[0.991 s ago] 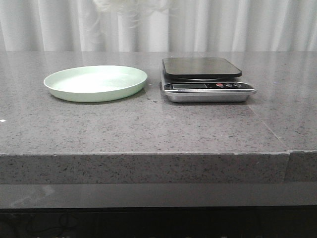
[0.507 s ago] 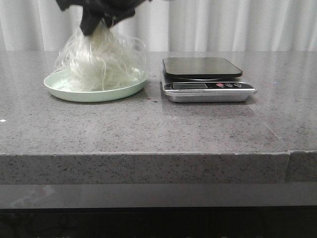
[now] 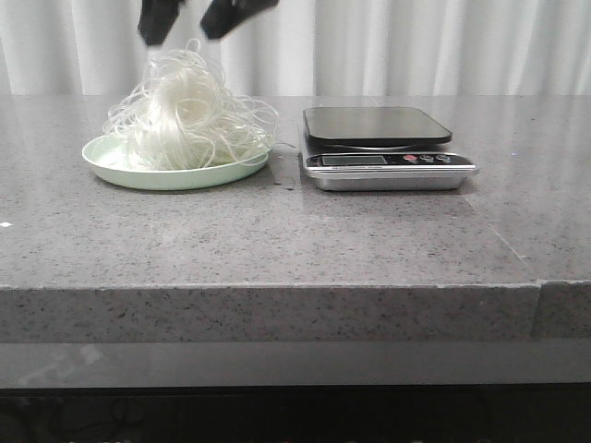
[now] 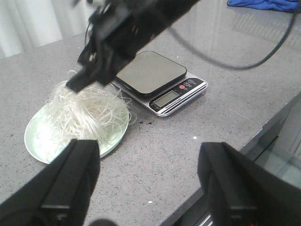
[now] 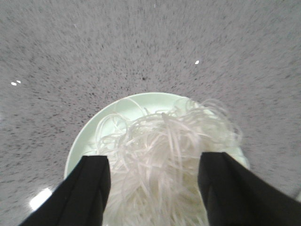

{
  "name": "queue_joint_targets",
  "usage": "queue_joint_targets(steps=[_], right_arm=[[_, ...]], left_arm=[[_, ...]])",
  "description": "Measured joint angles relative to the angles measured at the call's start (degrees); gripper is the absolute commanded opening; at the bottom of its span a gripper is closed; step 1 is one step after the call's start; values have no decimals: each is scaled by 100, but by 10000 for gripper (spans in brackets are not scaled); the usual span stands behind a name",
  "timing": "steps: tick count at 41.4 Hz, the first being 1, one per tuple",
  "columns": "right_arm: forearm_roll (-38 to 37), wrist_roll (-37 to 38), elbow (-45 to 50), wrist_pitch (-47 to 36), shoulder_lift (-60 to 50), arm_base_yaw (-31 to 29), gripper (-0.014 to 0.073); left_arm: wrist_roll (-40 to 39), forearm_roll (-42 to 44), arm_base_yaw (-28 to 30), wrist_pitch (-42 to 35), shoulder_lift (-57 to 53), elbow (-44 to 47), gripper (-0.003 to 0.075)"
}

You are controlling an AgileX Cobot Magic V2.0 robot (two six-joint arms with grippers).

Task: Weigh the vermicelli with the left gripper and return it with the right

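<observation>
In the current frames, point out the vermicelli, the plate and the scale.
vermicelli (image 3: 185,115), front view, middle of the mound
plate (image 3: 115,171), front view, bare front-left rim
scale (image 3: 374,123), front view, dark weighing platform

The vermicelli lies on the plate, left of the scale.

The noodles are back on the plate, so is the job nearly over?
Looks so. The noodles sit heaped on the plate, and the scale is bare. The right claw is open just above them, gripping nothing. The left claw waits open, well clear. Only pulling the arm away seems left.
</observation>
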Motion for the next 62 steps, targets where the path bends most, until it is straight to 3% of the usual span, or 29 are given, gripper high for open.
queue_joint_targets(steps=[14, 38, 54, 59, 62], right_arm=[[-89, 47, 422, 1497, -1950, -574, 505], [-278, 47, 4179, 1507, -5952, -1888, 505], [-278, 58, 5195, 2196, -7739, -1919, 505], [-278, 58, 5195, 2271, -7882, -1919, 494], [-278, 58, 5195, 2282, -7886, -1919, 429]], left_arm=[[0, 0, 0, 0, 0, 0, 505], [0, 0, 0, 0, 0, 0, 505], [0, 0, 0, 0, 0, 0, 505], [0, 0, 0, 0, 0, 0, 454], [0, 0, 0, 0, 0, 0, 393]])
